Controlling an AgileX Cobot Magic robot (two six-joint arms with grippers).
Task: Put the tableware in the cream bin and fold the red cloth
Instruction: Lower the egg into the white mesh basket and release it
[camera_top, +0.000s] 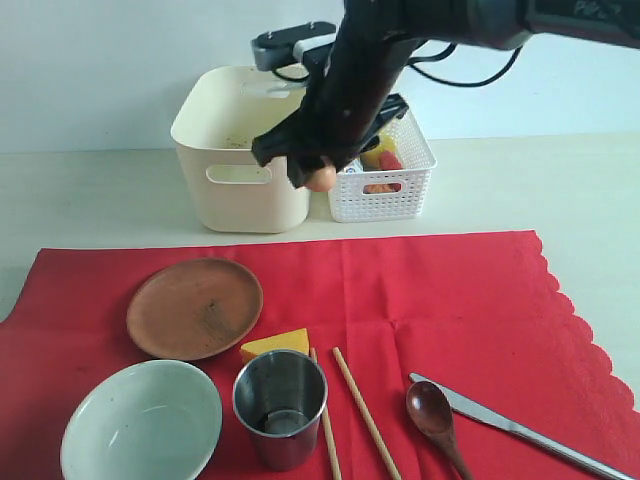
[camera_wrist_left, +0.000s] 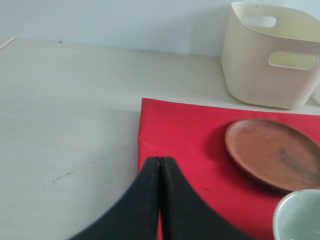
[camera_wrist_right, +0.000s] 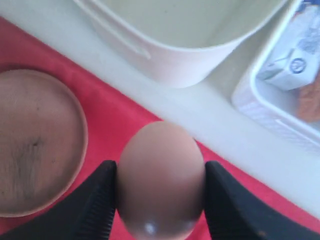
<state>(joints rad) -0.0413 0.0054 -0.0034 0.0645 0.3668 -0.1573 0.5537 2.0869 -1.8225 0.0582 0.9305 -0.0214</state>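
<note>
Gripping an egg (camera_wrist_right: 161, 150), the right gripper (camera_wrist_right: 160, 172) is hanging near the cream bin (camera_top: 240, 150) while the left gripper (camera_wrist_left: 160, 162), closed tight, is held up well short of the wooden plate (camera_wrist_left: 272, 150).

I see a brown egg (camera_top: 320, 179) up off the pale table (camera_top: 90, 200), just by the white lattice basket (camera_top: 400, 203); inside that I make out a milk carton (camera_wrist_right: 292, 67) and something yellow (camera_top: 380, 150); an orange cheese wedge (camera_top: 275, 344) lies nearer the camera.
</note>
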